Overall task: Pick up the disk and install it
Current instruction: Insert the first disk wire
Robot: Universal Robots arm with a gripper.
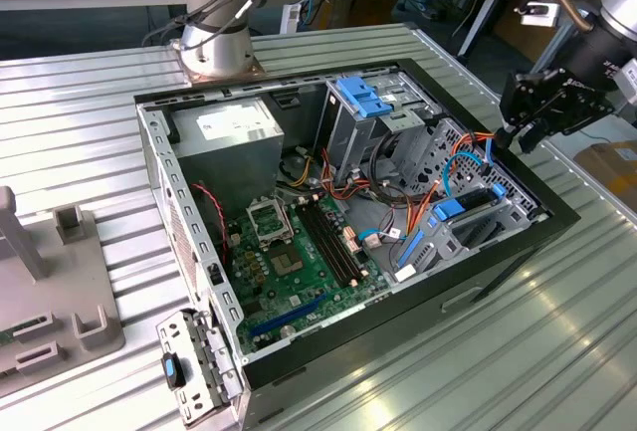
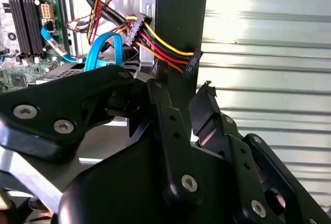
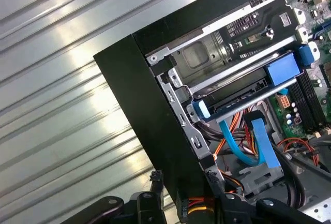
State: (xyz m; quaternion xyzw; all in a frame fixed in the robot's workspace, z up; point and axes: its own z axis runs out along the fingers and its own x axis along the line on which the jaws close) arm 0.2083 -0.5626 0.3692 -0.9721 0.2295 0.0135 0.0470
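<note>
The gripper (image 1: 516,130) is hovering over the black rim of the computer case (image 1: 557,217) at the exterior view's right, its fingers (image 2: 161,111) standing spread and gripping nothing. The disk (image 3: 243,88) is sitting in the drive cage inside the case, just beside that rim, near the blue cables (image 3: 243,146)

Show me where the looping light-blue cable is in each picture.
Exterior view: the light-blue cable arcs inside the black case rim, toward the exterior view's right.
Second wrist view: the cable loops beside the rim.
First wrist view: the cable runs near the rim.
Landmark: that rim.
</note>
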